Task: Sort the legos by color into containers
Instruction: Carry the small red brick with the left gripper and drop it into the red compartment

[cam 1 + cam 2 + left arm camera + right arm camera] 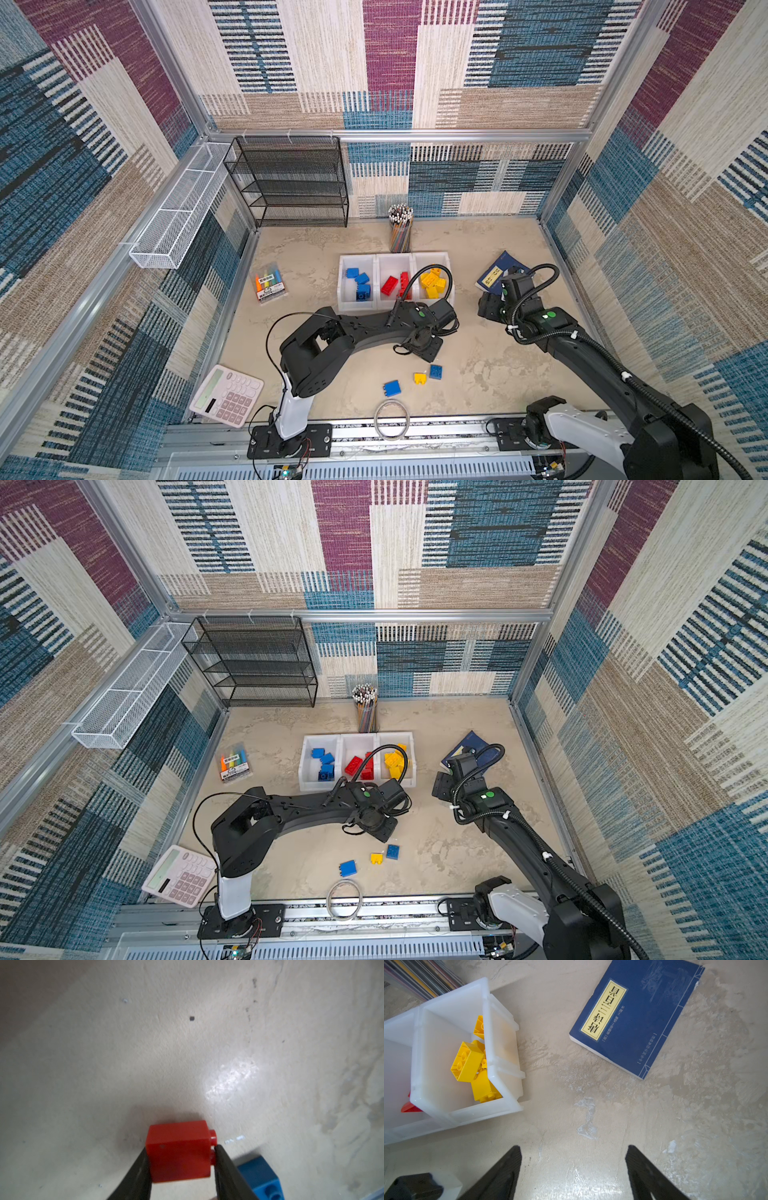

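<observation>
Red lego (pixel 178 1151) fills the lower middle of the left wrist view, lying on its side with its studs toward the right of the frame. The left pincer (pixel 181 1150) has its two dark fingers pressed against opposite faces, so it looks gripped; whether it has left the desk (pixel 187 1043) I cannot tell. Just beside it, in the lower right corner, sits a blue lego (pixel 261 1176). The step in hand, I'd say, is picking up a red piece. Next it needs lifting and carrying up-frame to the middle container (pixel 394 262), where other reds lie, between the blue-filled container (pixel 357 259) and the yellow-filled container (pixel 432 258). In both top views the wrist hides the red lego altogether. They do show what the wrist view misses: a yellow lego (pixel 420 377) and a second blue lego (pixel 392 387) waiting loose below the arm, low in the middle of the frame. Over to the right, the right pincer (pixel 574 1149) stands wide apart and empty above bare desk, between the yellow-filled container and a blue book (pixel 637 1018).
</observation>
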